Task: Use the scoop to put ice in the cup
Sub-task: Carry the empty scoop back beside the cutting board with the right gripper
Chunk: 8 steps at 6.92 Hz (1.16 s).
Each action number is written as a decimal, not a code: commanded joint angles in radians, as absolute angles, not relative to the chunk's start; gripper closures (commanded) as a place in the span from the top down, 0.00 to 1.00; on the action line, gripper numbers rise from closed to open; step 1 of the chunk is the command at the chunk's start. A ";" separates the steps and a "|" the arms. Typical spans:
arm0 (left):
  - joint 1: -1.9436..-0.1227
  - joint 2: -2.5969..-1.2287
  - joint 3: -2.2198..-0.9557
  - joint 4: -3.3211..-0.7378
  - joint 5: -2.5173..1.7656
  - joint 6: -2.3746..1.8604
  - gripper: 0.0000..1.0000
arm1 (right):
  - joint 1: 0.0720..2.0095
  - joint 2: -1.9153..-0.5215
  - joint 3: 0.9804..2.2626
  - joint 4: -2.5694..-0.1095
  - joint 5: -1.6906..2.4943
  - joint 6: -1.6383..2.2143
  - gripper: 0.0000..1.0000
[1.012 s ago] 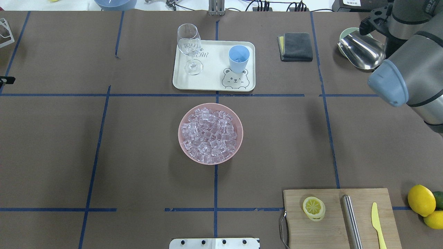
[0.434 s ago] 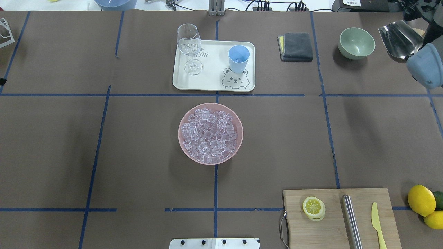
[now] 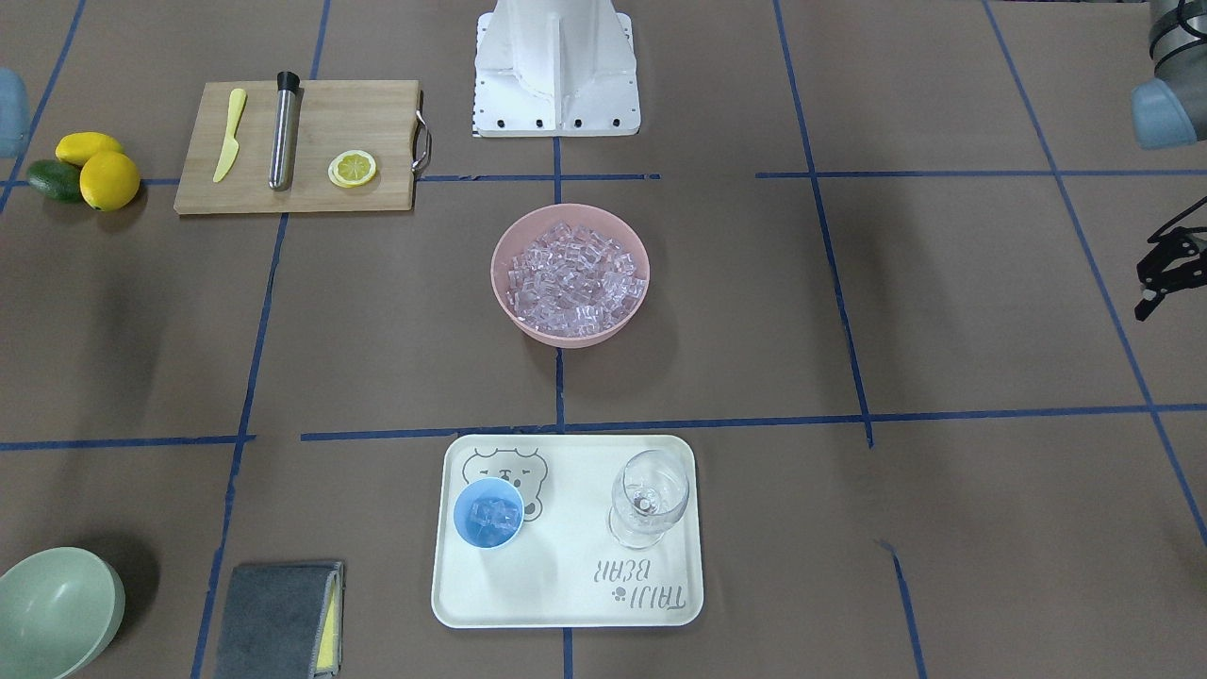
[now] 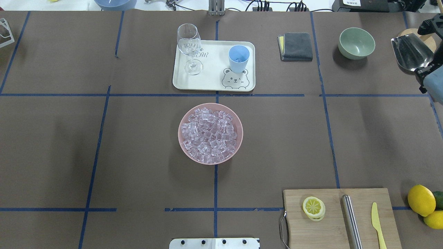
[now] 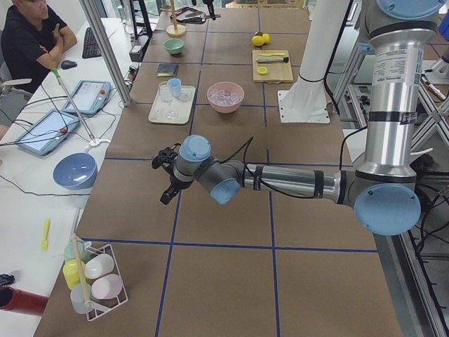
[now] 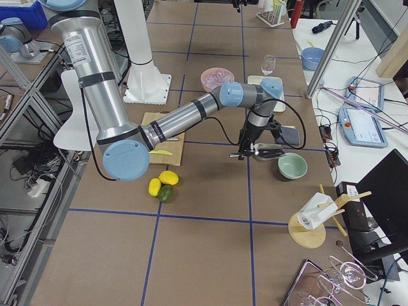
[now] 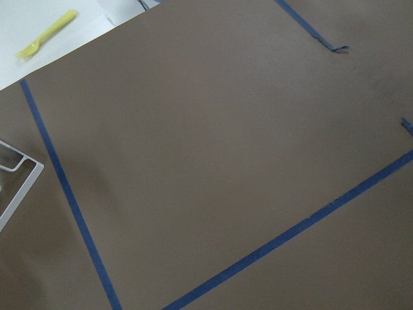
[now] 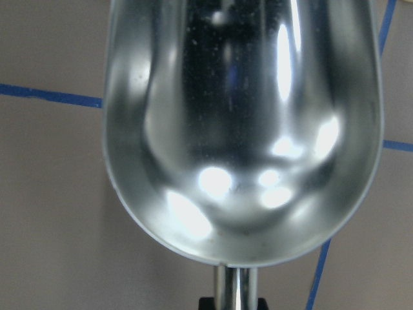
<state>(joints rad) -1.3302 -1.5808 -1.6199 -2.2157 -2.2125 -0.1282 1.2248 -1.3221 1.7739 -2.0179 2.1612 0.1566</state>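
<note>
The steel scoop (image 4: 411,52) hangs empty over the table's far right edge, its bowl filling the right wrist view (image 8: 240,129). My right gripper (image 4: 424,72) is shut on its thin handle (image 8: 235,288). The scoop also shows in the exterior right view (image 6: 268,151), beside the green bowl. The light-blue cup (image 4: 238,58) stands on the cream tray (image 4: 207,81) and holds a few ice cubes (image 3: 492,514). A pink bowl (image 4: 183,145) at mid-table is full of ice (image 4: 209,135). My left gripper (image 3: 1143,290) is open and empty, far out on my left.
A wine glass (image 4: 189,45) stands on the tray beside the cup. A grey cloth (image 4: 296,46) and a pale green bowl (image 4: 356,43) lie at the back right. A cutting board (image 4: 332,224) with a lemon slice, steel cylinder and yellow knife is front right, with lemons (image 4: 421,200) beside it.
My right arm has carried the scoop from over the green bowl rightward to the table's right edge. My left gripper has slipped out of the overhead view at the left.
</note>
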 commanded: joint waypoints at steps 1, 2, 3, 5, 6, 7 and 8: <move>-1.392 -1.572 -1.641 -2.152 -2.215 0.000 1.00 | 1.223 -1.412 1.789 -1.846 2.224 0.295 0.00; -1.434 -1.574 -1.650 -2.110 -2.242 0.018 1.00 | 1.213 -1.436 1.801 -1.789 2.229 0.366 0.00; -1.445 -1.574 -1.649 -2.089 -2.259 0.024 1.00 | 1.186 -1.472 1.808 -1.739 2.227 0.403 0.00; -1.447 -1.589 -1.651 -2.002 -2.257 0.026 1.00 | 1.085 -1.474 1.853 -1.724 2.232 0.556 0.00; -1.442 -1.617 -1.651 -1.894 -2.252 0.043 1.00 | 1.045 -1.476 1.877 -1.726 2.233 0.601 0.00; -1.450 -1.662 -1.651 -1.781 -2.241 0.133 1.00 | 1.020 -1.477 1.878 -1.724 2.233 0.621 0.00; -1.475 -1.672 -1.658 -1.748 -2.221 0.212 1.00 | 0.999 -1.477 1.878 -1.726 2.244 0.647 0.00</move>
